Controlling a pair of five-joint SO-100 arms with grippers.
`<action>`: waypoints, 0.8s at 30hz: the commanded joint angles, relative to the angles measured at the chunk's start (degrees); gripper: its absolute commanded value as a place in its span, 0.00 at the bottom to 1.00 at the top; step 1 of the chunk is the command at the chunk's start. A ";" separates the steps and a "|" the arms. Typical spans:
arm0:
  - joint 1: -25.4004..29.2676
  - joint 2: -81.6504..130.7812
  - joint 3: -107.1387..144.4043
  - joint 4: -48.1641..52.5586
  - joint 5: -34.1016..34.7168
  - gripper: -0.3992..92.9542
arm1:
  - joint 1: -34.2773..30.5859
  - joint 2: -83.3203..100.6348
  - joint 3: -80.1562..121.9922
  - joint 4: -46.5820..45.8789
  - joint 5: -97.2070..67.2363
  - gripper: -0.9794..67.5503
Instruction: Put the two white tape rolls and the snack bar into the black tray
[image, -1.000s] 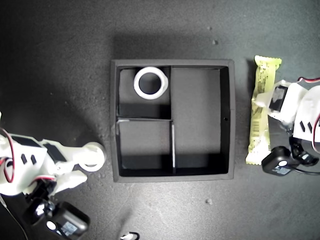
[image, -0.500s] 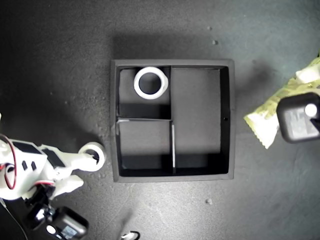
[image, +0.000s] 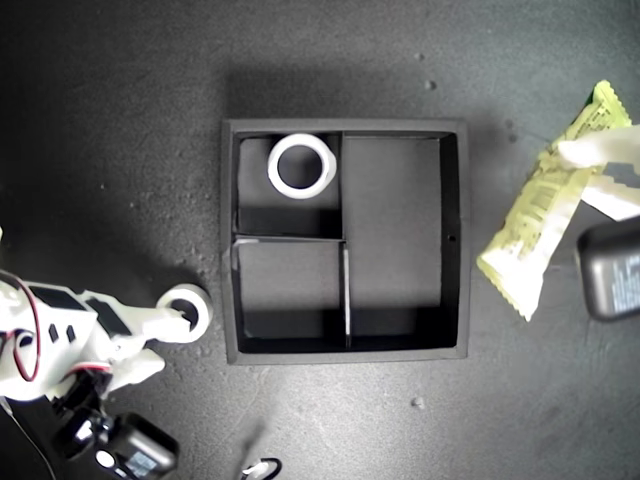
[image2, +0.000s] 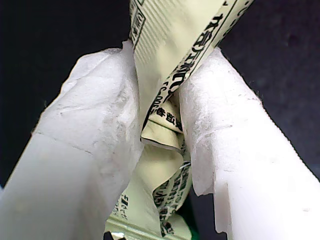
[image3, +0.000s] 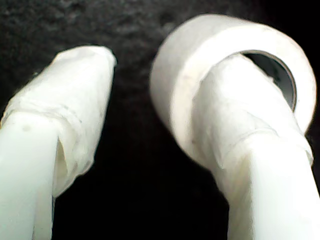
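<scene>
Aloft, snack bar (image: 535, 225) between jaws.

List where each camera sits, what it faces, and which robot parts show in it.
Exterior view: overhead, facing straight down on the black tray; an arm shows in the lower left corner region and another at the right edge.
First wrist view: on my first gripper, looking along its fingers pinching the snack bar.
Second wrist view: on my second gripper, one finger through a tape roll.
Shared: the snack bar and that tape roll also show from overhead.
</scene>
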 joint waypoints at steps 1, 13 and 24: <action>-1.67 -1.05 -2.99 -0.44 1.14 0.14 | -1.76 2.72 0.00 -0.62 -5.45 0.01; -2.90 -11.16 -5.01 -1.58 -1.32 0.08 | -5.89 0.26 -0.44 -2.72 -16.52 0.01; -8.61 -4.75 -16.00 11.43 7.29 0.01 | -5.71 -16.52 -8.26 -20.48 -46.49 0.01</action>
